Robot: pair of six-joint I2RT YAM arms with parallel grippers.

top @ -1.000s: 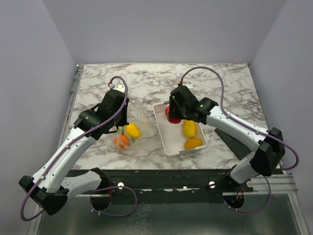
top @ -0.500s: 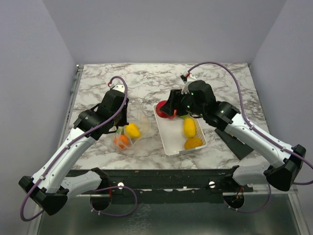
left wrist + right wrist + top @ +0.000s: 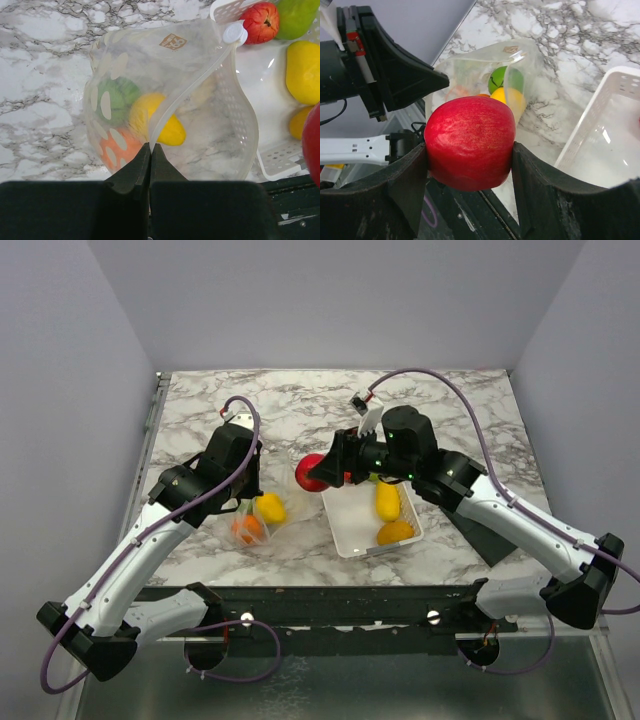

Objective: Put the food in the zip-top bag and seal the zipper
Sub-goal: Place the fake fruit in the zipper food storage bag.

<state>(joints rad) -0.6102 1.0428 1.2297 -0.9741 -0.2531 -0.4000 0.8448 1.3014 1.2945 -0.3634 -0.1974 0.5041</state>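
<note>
Held-open zip-top bag (image 3: 150, 65); red fruit (image 3: 470, 135) just carried over from white basket (image 3: 352, 548).
Left tool (image 3: 150, 148) pinched together on bag rim, bag on tabletop (image 3: 450, 410) with orange, green, yellow food inside; right tool (image 3: 470, 160) clamped on red fruit near bag mouth. Drop-in likely next.

The right fingers (image 3: 405, 185) have carried the red fruit (image 3: 312, 472) out of the white basket (image 3: 332, 510), where it sat a second ago. It now hangs above the desk (image 3: 450, 400), just beside the zip-top bag (image 3: 470, 70).
</note>
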